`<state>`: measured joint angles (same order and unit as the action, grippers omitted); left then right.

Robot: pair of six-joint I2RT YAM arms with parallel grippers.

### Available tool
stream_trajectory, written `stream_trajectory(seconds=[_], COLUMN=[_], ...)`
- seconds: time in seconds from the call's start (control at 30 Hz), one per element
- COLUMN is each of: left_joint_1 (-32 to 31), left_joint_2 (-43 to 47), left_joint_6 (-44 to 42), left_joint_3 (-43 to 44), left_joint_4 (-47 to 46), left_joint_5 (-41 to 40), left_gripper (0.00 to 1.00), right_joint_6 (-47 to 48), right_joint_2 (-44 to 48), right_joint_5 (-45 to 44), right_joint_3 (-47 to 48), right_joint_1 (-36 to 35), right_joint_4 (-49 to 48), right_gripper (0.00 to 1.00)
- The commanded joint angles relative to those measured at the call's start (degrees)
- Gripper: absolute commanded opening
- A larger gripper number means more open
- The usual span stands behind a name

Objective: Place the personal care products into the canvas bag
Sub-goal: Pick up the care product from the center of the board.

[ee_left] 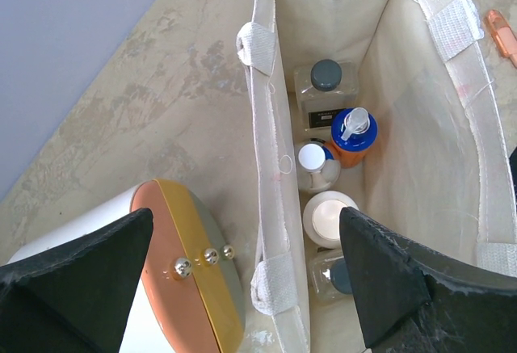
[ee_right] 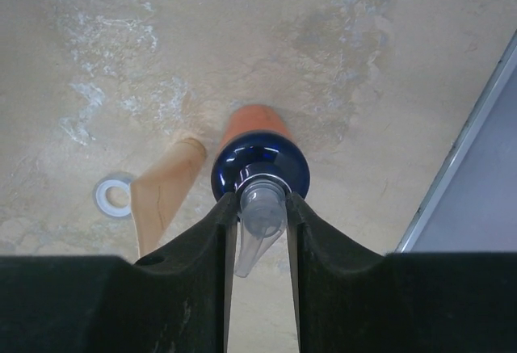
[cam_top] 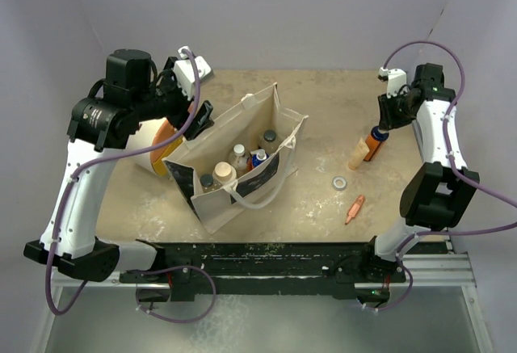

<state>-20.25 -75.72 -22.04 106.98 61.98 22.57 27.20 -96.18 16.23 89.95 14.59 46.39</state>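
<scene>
Right tool (ee_right: 260, 208) pinches the clear pump neck (ee_right: 262, 199) of the upright, blue-shouldered orange plastic bottle (ee_right: 257, 123) near the tabletop's (cam_top: 323, 111) right edge; likely light, stiff, slick, so lift straight; left tool (ee_left: 245, 224) wide over the cream canvas bag (cam_top: 242, 199).

The cream canvas bag (cam_top: 266, 119) stands open under the left pincer (ee_left: 246, 216), with one side wall between the spread fingers. Upright inside are a dark-capped clear bottle (ee_left: 325, 78), a blue-topped orange bottle (ee_left: 354, 131) and three more bottles (ee_left: 329, 217). A second orange bottle (ee_right: 258, 155) stands on the table (ee_right: 363, 62), its clear pump pinched in the right pincer (ee_right: 262, 199), with a beige tapered bottle (ee_right: 166, 187) just left of it.
</scene>
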Motion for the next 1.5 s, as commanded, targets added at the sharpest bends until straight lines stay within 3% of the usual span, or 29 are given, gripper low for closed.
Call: stream_trajectory(seconds=[0.0,0.13,0.3,0.5,0.67,0.83,1.17,1.47], left_joint_1=[0.7,1.0,1.3,1.3,1.3,1.7,3.1,4.1], left_joint_2=[1.3,1.9,2.6,3.3,3.8,4.3,5.6,5.4], left_joint_6=[0.2,0.1,-0.3,-1.0,-1.6,-1.2,-1.7,-2.6], left_joint_3=[2.3,1.7,1.1,0.9,-0.1,-0.7,-3.6,-4.3], left_joint_4=[-0.8,-0.6,-0.5,-0.3,-0.3,-0.3,-0.3,0.3], left_joint_5=[1.6,2.0,2.1,2.1,0.7,0.1,-0.3,1.8], left_gripper=[0.99,0.99,0.99,0.99,0.99,0.99,0.99,0.99], right_joint_6=[0.1,0.1,0.2,0.6,0.7,0.6,-2.5,-4.6], right_joint_2=[0.9,1.2,1.6,2.0,1.8,2.2,5.3,9.0], right_joint_5=[1.2,1.5,1.0,0.4,0.3,0.7,1.9,-3.2], right_joint_3=[2.4,2.6,2.7,2.7,3.1,4.8,14.8,24.1], right_joint_1=[0.0,0.0,0.0,0.0,0.0,0.0,-2.5,-12.8], right_joint_4=[0.4,0.9,1.8,2.2,2.6,3.2,6.9,7.8], right_gripper=[0.30,0.27,0.34,0.36,0.26,0.00,0.00,0.00])
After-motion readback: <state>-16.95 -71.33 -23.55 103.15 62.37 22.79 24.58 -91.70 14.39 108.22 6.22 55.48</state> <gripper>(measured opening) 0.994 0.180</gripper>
